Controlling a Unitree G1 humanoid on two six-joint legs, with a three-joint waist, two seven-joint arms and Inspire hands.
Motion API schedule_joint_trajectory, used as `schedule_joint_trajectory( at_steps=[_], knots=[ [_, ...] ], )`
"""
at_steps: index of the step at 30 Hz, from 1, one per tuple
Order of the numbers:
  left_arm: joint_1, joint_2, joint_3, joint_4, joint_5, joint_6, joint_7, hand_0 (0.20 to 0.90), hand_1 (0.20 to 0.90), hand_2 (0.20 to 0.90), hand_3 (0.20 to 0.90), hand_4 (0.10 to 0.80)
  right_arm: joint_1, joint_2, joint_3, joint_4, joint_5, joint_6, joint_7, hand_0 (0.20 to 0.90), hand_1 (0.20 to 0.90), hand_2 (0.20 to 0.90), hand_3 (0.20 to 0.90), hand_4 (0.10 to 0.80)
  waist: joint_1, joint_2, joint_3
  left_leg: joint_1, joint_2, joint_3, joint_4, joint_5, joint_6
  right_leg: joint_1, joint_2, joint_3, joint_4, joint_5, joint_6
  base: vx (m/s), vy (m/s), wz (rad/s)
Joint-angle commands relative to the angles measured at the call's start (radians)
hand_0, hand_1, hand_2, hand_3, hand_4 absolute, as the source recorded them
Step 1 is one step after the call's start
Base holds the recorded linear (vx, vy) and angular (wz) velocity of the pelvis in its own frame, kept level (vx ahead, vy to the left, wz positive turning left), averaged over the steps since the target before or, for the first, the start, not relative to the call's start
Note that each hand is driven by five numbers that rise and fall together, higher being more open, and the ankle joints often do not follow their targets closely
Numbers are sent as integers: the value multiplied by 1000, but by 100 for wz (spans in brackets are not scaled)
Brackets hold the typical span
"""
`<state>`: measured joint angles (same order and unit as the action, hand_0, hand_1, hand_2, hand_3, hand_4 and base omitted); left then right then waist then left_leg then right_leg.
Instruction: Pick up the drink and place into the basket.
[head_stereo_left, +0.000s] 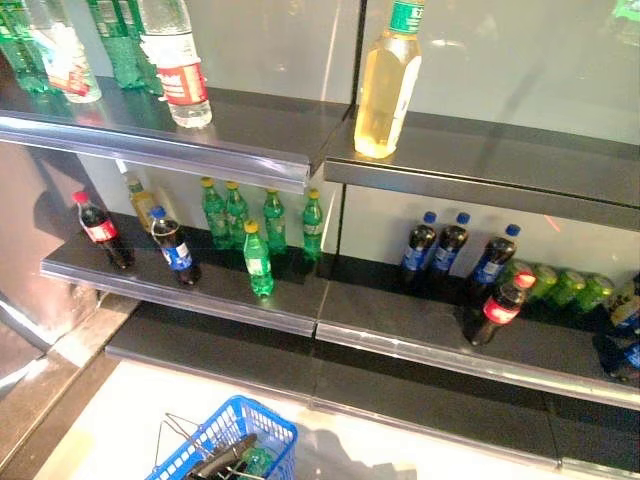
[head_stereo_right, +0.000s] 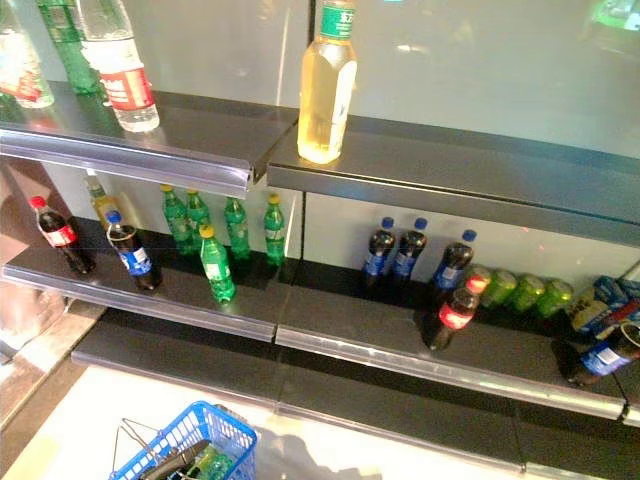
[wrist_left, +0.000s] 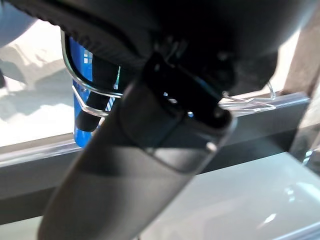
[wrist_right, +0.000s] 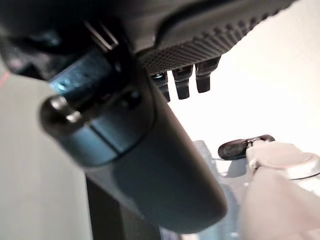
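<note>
A green bottle (head_stereo_left: 256, 460) already lies in the blue basket (head_stereo_left: 262, 420) carried by the left hand (wrist_left: 165, 85), fingers curled around its handle; the right hand (wrist_right: 165, 30) hangs empty, fingers relaxed.

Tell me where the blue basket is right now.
The blue basket hangs from the left hand, low at the left of both eye views, above the pale floor below the lowest shelf, with a green bottle inside.

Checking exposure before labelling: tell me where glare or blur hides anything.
Left eye view: shelf edge strip glints, bottles readable. Right wrist view: background washed out white, right hand dark and blurred. Left wrist view: left hand blurred, largely hiding the blue basket.
</note>
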<state>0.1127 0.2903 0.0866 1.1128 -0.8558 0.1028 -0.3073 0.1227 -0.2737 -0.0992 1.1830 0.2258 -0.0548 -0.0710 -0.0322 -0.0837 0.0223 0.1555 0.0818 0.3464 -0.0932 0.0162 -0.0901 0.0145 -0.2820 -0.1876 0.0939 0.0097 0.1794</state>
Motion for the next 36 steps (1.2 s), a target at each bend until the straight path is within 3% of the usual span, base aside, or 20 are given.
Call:
schedule_joint_trajectory(
  at_steps=[1, 4, 6, 10, 13, 17, 21, 23, 28, 30, 31, 34, 35, 36],
  knots=[
    [-129, 7, 15, -115, 2, -58, -155, 300, 300, 300, 200, 100, -19, -58, -54, 15, 24, -41, -26, 900, 900, 900, 900, 800, -4, 35, 50, 29, -77, 17, 25, -79, 83, -53, -116, -18, 14, 281, 72, -69, 94, -61],
    [-115, 21, 32, -118, 26, -68, -175, 300, 300, 300, 200, 100, 4, -42, -66, 39, 14, -76, 2, 900, 900, 900, 900, 800, 0, 32, 72, 34, -61, 106, 36, -86, 81, -81, -150, -92, 50, 319, 82, -129, 32, -88],
    [-107, 37, 36, -106, 40, -81, -196, 300, 300, 300, 200, 100, 9, -41, -62, 50, 28, -89, 19, 900, 900, 900, 900, 800, -1, 47, 78, 33, -54, 133, 39, -101, 93, -77, -132, -106, 128, 267, 82, -182, 70, -70],
    [-101, 32, 41, -68, 29, -102, -211, 300, 300, 300, 200, 100, -13, -54, -56, 75, 23, -84, 26, 900, 900, 900, 900, 800, -1, 71, 69, 24, -60, 175, 17, -88, 124, -67, -83, -139, 222, 175, 57, -179, 69, -74],
    [-92, 23, 41, -62, 36, -108, -209, 300, 300, 300, 200, 100, -45, -56, -41, 77, 5, -59, 27, 900, 900, 900, 900, 800, 13, 77, 50, 24, -55, 216, 13, -83, 128, -29, -50, -211, 228, 121, 38, -110, -70, -152],
    [-92, 17, 46, -64, 49, -108, -196, 300, 300, 300, 200, 100, -68, -44, -18, 79, 6, -50, 26, 900, 900, 900, 900, 800, 26, 68, 39, 34, -43, 263, 13, -79, 129, 27, 4, -264, 182, 55, 14, -84, -228, -99],
    [-88, 11, 65, -58, 67, -132, -191, 300, 300, 300, 200, 100, -70, -22, 3, 79, -29, -63, 44, 900, 900, 900, 900, 800, 26, 54, 34, 53, 6, 349, 20, -48, 102, 92, 60, -319, 30, 4, -16, -95, -364, -120],
    [-94, 8, 66, -68, 52, -138, -174, 300, 300, 300, 200, 100, -68, -15, 22, 65, -31, -72, 61, 900, 900, 900, 900, 800, 4, 51, 37, 47, 65, 389, 36, -17, 71, 98, 103, -298, -22, -24, -44, -143, -480, -94],
    [-115, -4, 61, -101, 34, -128, -141, 300, 300, 300, 200, 100, -66, -5, 44, 30, -2, -59, 59, 900, 900, 900, 900, 800, -24, 49, 45, 27, 140, 406, 62, 20, 28, 97, 148, -273, -58, -25, -80, -100, -335, -51],
    [-126, -14, 60, -113, 21, -115, -131, 300, 300, 300, 200, 100, -66, -8, 47, 22, 11, -50, 49, 900, 900, 900, 900, 800, -34, 47, 49, 21, 158, 392, 89, 16, 16, 93, 163, -260, -72, -22, -97, -95, -307, -26],
    [-127, -25, 63, -115, 12, -108, -126, 300, 300, 300, 200, 100, -70, -12, 49, 20, 19, -42, 44, 900, 900, 900, 900, 800, -24, 50, 52, 6, 143, 319, 101, 6, 11, 91, 170, -234, -80, -17, -100, -30, -217, -38],
    [-101, -46, 66, -110, -32, -92, -133, 300, 300, 300, 200, 100, -93, -27, 58, 27, 36, -27, 52, 900, 900, 900, 900, 800, 21, 66, 60, -28, 46, 81, 136, -49, 22, 88, 194, -151, -94, -18, -102, 54, -178, -83],
    [-85, -53, 67, -104, -22, -90, -147, 300, 300, 300, 200, 100, -99, -31, 56, 32, 47, -26, 60, 900, 900, 900, 900, 800, 34, 70, 64, -46, 12, 32, 143, -46, 36, 80, 201, -133, -96, -6, -114, 44, -140, -117],
    [-79, -55, 67, -100, -20, -89, -152, 300, 300, 300, 200, 100, -98, -32, 55, 34, 46, -28, 64, 900, 900, 900, 900, 800, 38, 75, 63, -49, 1, 11, 137, -46, 38, 80, 206, -121, -98, -6, -114, 78, -125, -117]
  ],
)
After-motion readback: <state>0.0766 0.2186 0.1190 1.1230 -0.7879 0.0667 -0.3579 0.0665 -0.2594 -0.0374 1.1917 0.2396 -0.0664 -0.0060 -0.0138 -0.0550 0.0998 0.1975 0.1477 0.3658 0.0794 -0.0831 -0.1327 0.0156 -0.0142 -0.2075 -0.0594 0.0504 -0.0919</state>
